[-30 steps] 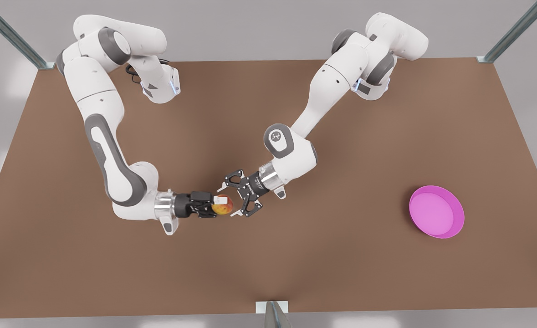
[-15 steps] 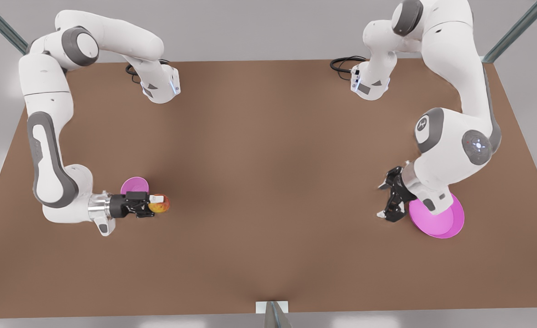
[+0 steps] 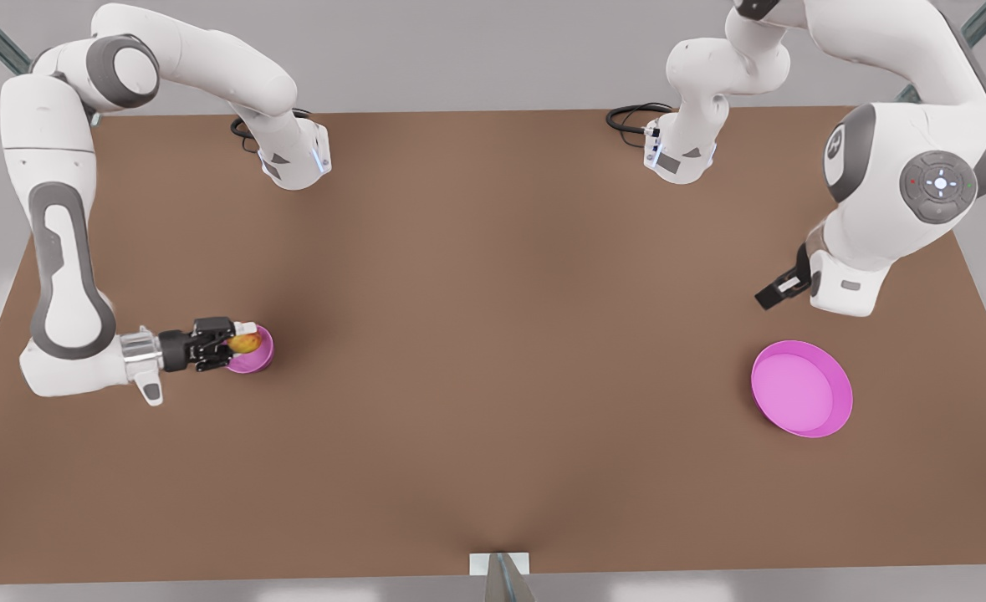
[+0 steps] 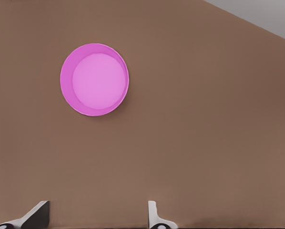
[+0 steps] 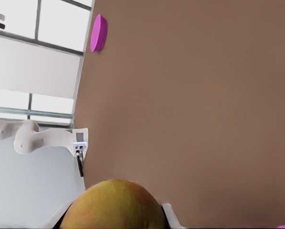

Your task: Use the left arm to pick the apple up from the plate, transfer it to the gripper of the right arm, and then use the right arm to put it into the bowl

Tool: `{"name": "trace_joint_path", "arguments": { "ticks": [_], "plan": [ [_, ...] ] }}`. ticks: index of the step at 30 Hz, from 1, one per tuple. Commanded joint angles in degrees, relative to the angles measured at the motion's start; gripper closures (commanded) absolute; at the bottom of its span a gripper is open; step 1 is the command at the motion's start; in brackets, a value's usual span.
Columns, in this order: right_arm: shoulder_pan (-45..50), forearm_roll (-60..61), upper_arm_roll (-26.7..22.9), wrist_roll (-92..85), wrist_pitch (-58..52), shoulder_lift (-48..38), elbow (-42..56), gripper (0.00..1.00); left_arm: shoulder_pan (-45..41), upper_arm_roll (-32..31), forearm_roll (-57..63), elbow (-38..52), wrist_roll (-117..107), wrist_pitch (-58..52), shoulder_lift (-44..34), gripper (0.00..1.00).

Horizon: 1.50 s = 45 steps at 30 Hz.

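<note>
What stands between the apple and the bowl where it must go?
Nothing visible. The right gripper holds the apple just over the bowl, at the front view's left. The left gripper waits open near the plate.

Apple point(image 3: 244, 343): one, clamped between the right gripper's point(image 3: 235, 344) fingers. Bowl point(image 3: 256, 354): one, directly beneath that gripper's tips. Plate point(image 3: 800, 388): one, below and just beside the left gripper point(image 3: 773, 293), well apart from the right gripper. Arms: two, each with one gripper. Table point(image 3: 493, 334): one, under both grippers. Dishes in all: two. Fruit in all: one.
</note>
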Motion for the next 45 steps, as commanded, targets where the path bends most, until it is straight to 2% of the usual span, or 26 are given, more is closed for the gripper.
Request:
{"name": "trace_joint_path", "arguments": {
  "ticks": [1, 4, 13, 21, 23, 24, 26, 31, 33, 34, 36, 38, 39, 40, 41, 42, 44, 45],
  "plan": [
    [0.2, -7.9, -0.1, 0.2, 4.8, -0.1, 0.4, 0.37, 0.0, 0.0, 0.2, 0.2, 36.0, -5.3, 0.0, 0.0],
    [0.5, -12.2, -0.2, 2.6, 10.1, 0.5, 0.6, 0.37, 0.0, 0.1, 0.2, 0.1, 36.0, -5.4, 0.2, 0.0],
    [3.4, -29.7, -0.2, 14.4, 14.9, 1.1, -0.4, 0.37, -0.2, 0.0, 0.2, 0.2, 35.8, -8.2, 1.4, 0.0],
    [3.3, -34.5, 0.6, 14.7, 19.0, -1.9, -7.3, 0.35, 0.0, 0.1, 0.2, 0.2, 35.7, -8.3, 2.3, 0.0],
    [3.0, -34.5, 0.7, 14.7, 20.2, -2.0, -8.6, 0.3, 0.0, 0.1, 0.1, 0.1, 35.7, -8.6, 2.4, 0.0],
    [3.1, -34.5, 0.7, 14.7, 20.2, -2.0, -8.6, 0.22, 0.0, 0.1, 0.1, 0.2, 35.7, -8.7, 2.5, 0.0],
    [3.0, -34.5, 0.7, 14.6, 20.2, -1.9, -8.8, 0.0, 0.0, 0.1, 0.2, 0.2, 35.7, -8.7, 2.7, 0.0],
    [2.8, -34.6, 0.9, 14.5, 19.5, -2.6, -8.8, 0.0, 0.1, 0.1, 0.2, 0.1, 35.8, -8.7, 2.7, 0.0],
    [3.1, -34.5, 1.7, 15.9, 15.5, -4.1, -2.6, 0.0, 0.7, 0.1, 0.2, 0.2, 36.8, -8.3, 2.7, 0.0],
    [4.8, -38.9, 3.6, 18.0, 10.9, -4.1, 6.2, 0.0, 0.9, 0.0, 0.1, 0.6, 37.8, -7.2, 2.6, 0.0],
    [7.3, -46.9, 8.3, 28.2, 3.2, -4.2, 16.2, 0.0, 3.0, 0.0, -2.9, 0.0, 37.9, 0.8, 0.5, 0.0],
    [7.4, -52.1, 13.7, 38.7, 3.1, -6.9, 19.1, 0.0, 5.2, 0.1, -4.4, -3.2, 43.9, 3.7, -2.8, 0.0],
    [7.1, -51.7, 14.4, 41.9, 3.2, -7.9, 19.1, 0.0, 5.3, 0.1, -4.4, -3.3, 44.0, 3.7, -2.8, 0.0],
    [8.5, -47.8, 11.9, 44.3, 3.2, -12.6, 17.7, 0.0, 5.2, 0.1, -4.3, -3.1, 43.7, 3.9, -2.3, 0.0],
    [17.2, -39.3, -3.1, 44.7, 3.2, -19.0, 14.8, 0.0, 5.1, 0.1, -4.0, -2.8, 43.1, 4.0, -1.8, 0.0],
    [25.0, -33.2, -15.8, 44.5, 2.4, -25.5, 10.1, 0.0, 5.1, 0.1, -4.0, -2.8, 43.0, 4.0, -1.7, 0.0],
    [44.9, -32.1, -37.2, 45.3, -0.8, -30.9, 8.8, 0.0, 5.2, 0.1, -3.8, -2.1, 43.0, 4.1, -0.5, 0.0],
    [45.1, -31.6, -37.7, 45.3, -1.1, -32.3, 8.5, 0.0, 5.2, 0.1, -3.8, -2.0, 42.9, 4.1, -0.1, 0.0]
  ]
}}
